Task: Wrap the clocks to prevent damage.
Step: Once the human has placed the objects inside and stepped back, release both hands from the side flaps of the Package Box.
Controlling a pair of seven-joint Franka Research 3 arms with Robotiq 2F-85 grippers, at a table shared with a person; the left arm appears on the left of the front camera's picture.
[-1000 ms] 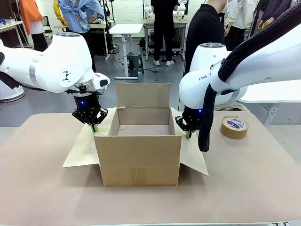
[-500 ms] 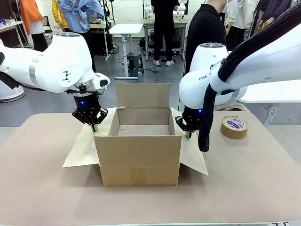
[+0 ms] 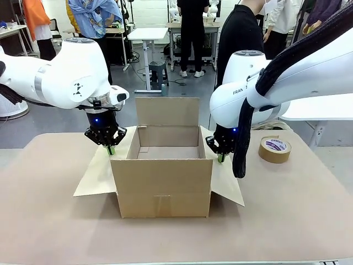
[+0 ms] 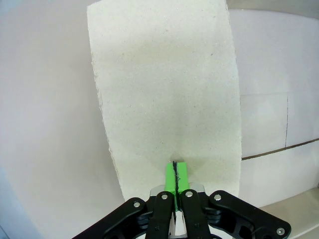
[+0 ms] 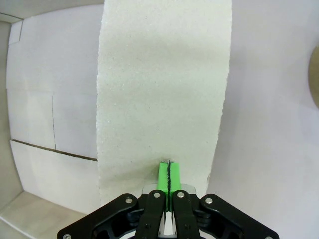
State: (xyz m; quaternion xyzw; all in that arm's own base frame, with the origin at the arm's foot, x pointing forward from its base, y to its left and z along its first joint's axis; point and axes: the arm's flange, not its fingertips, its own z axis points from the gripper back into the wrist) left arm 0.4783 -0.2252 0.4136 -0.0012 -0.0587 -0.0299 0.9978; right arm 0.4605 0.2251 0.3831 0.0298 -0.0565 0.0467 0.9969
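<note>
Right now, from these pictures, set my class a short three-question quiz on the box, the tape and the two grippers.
1. True or false: the cardboard box is open at the top, with its side flaps folded outward.
2. Pick one. The tape roll lies: A) inside the box; B) on the table, on the right gripper's side; C) in a person's hand.
3. Fill in: the left gripper and the right gripper each have their jaws ___.

Key: 1 true; 2 B; 3 shut.
</note>
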